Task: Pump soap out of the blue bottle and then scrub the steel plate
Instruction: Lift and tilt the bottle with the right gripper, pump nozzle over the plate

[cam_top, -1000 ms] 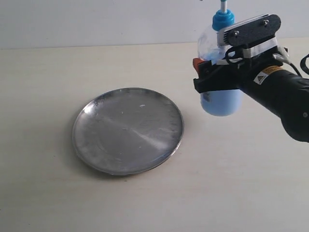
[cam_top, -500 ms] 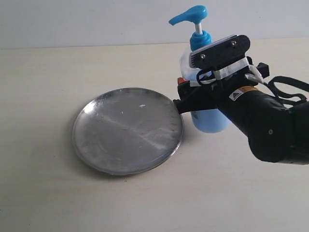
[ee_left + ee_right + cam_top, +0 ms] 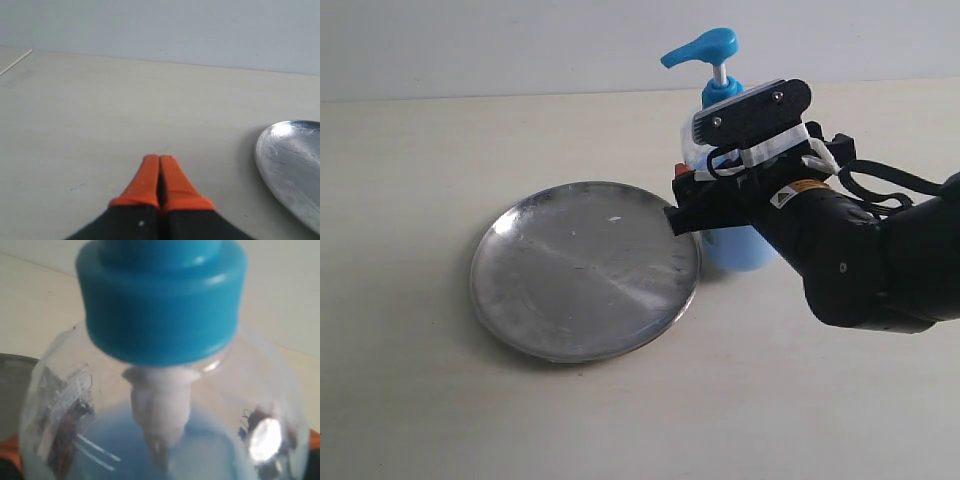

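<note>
Beside round shiny steel plate (image 3: 585, 270), right jaws grip clear blue-pump bottle (image 3: 738, 250); left jaws closed, empty. Aim spout (image 3: 672, 58) over plate, base steady.

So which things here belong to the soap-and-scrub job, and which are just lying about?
Job: blue bottle, gripped by the right gripper; soap inside it; steel plate beside it; left gripper, shut.
Just there: the table; the pale wall behind.
</note>
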